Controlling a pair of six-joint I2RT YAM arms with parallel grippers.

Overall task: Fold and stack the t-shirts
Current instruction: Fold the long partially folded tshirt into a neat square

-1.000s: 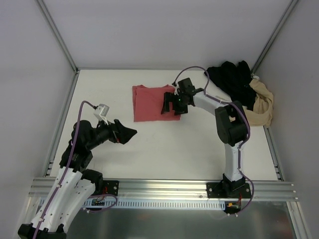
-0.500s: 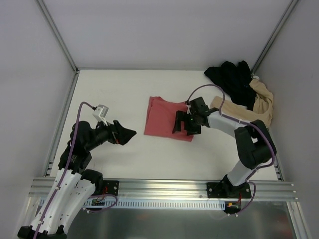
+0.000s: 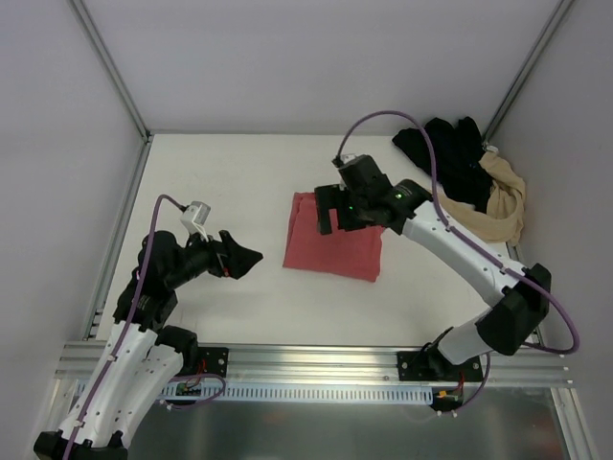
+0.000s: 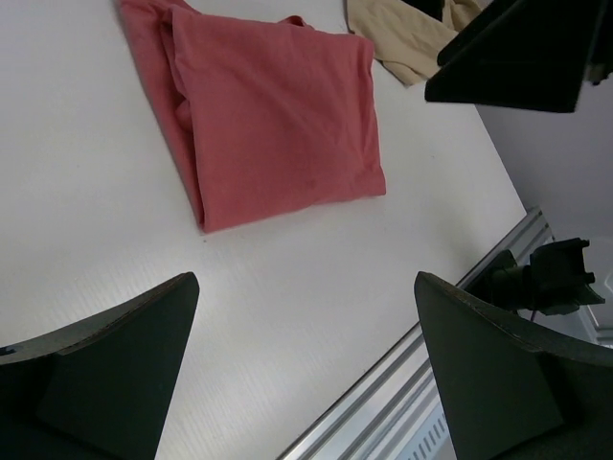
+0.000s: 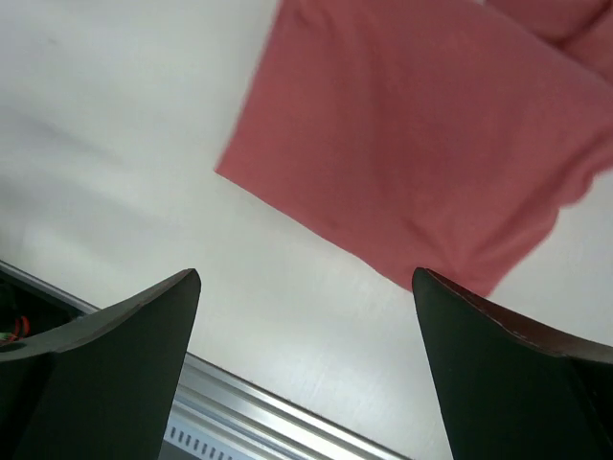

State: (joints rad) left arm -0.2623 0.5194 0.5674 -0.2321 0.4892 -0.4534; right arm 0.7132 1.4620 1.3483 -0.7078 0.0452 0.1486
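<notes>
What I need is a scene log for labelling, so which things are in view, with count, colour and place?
folded coral-red cloth t-shirt: 1, coral-red, flat in the middle of the table
crumpled black cloth t-shirt: 1, black, far right corner
crumpled beige cloth t-shirt: 1, beige, right edge, bunched against the black one
flat white table: 1, white, under everything
aluminium rail: 1, silver, along the near edge, carrying both arm bases
left gripper: 1, black, over bare table to the left of the coral-red shirt, jaws open and empty
right gripper: 1, black, over the far part of the coral-red shirt, jaws open and empty
</notes>
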